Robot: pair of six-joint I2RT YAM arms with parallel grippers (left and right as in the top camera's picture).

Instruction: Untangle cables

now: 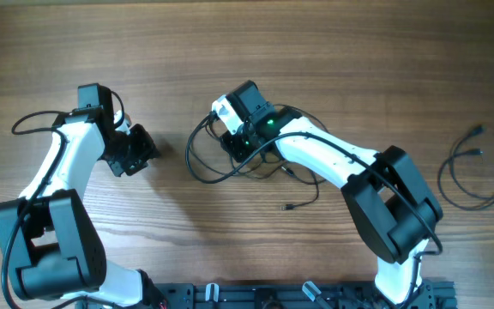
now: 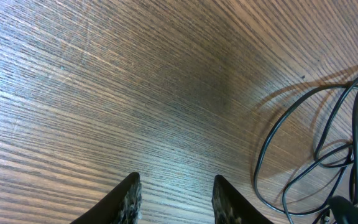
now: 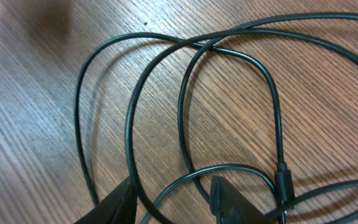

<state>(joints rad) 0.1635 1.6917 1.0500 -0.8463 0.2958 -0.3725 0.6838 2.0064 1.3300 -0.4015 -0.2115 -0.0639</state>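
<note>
Two cable spots: you've got a tangle of cables (image 1: 260, 169) around the middle of the tabletop (image 1: 358, 51), plus a loose cable (image 1: 442, 178) curled up by the right edge, well apart from the tangle.
Tangle: thin black cords looping over each other, with strands crossing in several places. One plug (image 1: 288, 207) trails out toward the edge where your arm bases sit.
Right gripper (image 3: 171, 185): it sits right over the tangle with its jaws apart. A loop of cord runs across the gap between the fingers (image 3: 225, 200), but as far as I can see nothing's pinched, so it's not gripping anything.
Left gripper (image 2: 176, 183): it's on the left side of the tangle, near it but not touching. The jaws are apart over bare wood and it's holding nothing.
Left wrist view: you can see the tangle's loops along the right side, clear of the fingers (image 2: 129, 199).
</note>
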